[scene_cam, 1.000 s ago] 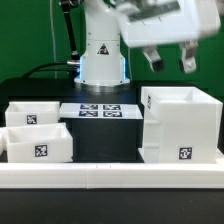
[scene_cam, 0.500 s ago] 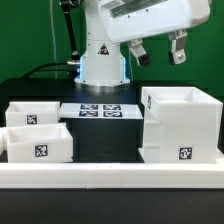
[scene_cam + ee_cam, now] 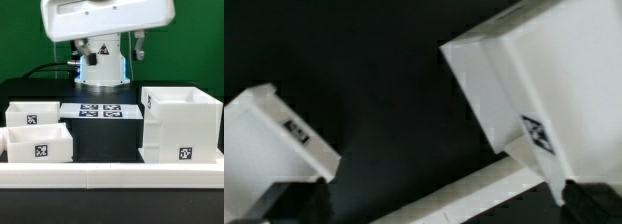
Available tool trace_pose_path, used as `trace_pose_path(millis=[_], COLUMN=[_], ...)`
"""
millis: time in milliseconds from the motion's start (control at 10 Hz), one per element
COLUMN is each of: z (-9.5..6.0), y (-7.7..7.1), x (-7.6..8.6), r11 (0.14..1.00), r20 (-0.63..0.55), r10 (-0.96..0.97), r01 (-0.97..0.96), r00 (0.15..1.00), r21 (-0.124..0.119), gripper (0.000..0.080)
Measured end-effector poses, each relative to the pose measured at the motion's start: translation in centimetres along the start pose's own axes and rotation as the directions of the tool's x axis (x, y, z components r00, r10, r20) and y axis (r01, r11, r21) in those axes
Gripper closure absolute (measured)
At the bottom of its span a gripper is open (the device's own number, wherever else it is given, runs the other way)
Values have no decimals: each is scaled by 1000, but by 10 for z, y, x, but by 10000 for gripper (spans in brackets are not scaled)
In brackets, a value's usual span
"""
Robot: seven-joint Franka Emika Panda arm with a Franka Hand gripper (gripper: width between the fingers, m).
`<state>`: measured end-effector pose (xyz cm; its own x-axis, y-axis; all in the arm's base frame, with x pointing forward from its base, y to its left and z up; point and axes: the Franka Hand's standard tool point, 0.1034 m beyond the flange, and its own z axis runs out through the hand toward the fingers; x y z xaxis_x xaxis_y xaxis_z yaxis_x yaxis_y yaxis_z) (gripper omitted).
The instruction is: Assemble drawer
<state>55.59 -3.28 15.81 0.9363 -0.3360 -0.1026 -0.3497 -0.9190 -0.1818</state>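
The tall white housing box (image 3: 182,125) stands at the exterior view's right, open side up, with a tag on its front. Two shallow white trays sit at the exterior view's left, one behind (image 3: 33,113) and one in front (image 3: 38,146). My gripper (image 3: 113,48) hangs high over the middle of the table, open and empty, touching nothing. In the wrist view the gripper (image 3: 438,205) is open, with the housing box (image 3: 535,90) and one tray (image 3: 269,140) far below on either side.
The marker board (image 3: 100,110) lies flat on the black table between the trays and the box. A long low white rail (image 3: 110,176) runs along the front edge and shows in the wrist view (image 3: 491,195). The robot base (image 3: 103,68) stands behind.
The gripper has swung from above the housing box toward the exterior view's left, to over the table's middle, and turned. It stays open and empty. No parts moved.
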Motion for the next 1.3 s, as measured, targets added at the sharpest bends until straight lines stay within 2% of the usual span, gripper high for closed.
trace_pose_path(millis=[300,400,500,600,700,800,900,1300], z=[2,3,10,16,24,36,42,43], y=[-1,4,18,26,34,42,46,46], x=[-1,0,1,1,5,7,9,9], r11=[1000,997,973,959,934,920,916,916], r20=[3,1,2,4,-4,-6,-8,-5], r10=[11,-75,-221,-274,-346,-378,-386,-386], r01=[-11,75,221,273,344,375,382,383], r00=[1000,997,975,962,938,926,922,922], r21=[0,-23,-72,-80,-103,-114,-120,-119], gripper=[150,150,150,150,150,150,150,150])
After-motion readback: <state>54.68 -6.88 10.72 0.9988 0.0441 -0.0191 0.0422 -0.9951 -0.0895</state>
